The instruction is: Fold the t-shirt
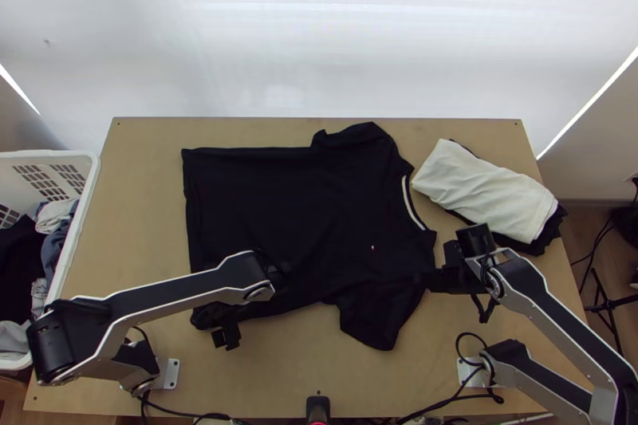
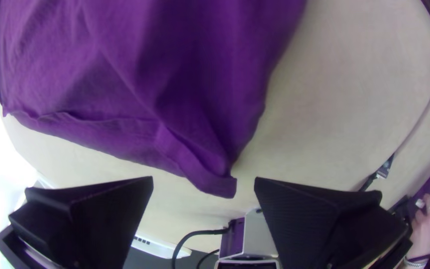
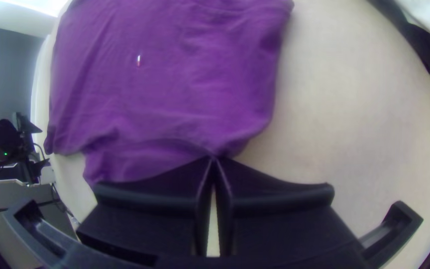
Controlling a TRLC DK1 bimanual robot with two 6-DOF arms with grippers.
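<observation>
Tee [image 1: 279, 210] spread out mid-tabletop [image 1: 143, 186], sleeves out.
Right tool [image 1: 436, 277] is clamped onto its shoulder edge, left tool's [image 1: 215, 325] fingers are parted by a hem corner; folded white cloth [image 1: 486, 194] near the collar, laundry basket [image 1: 93, 166] past the hem.

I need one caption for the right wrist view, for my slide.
Right gripper pinches the t-shirt at one shoulder, with a small emblem on the chest.
</observation>
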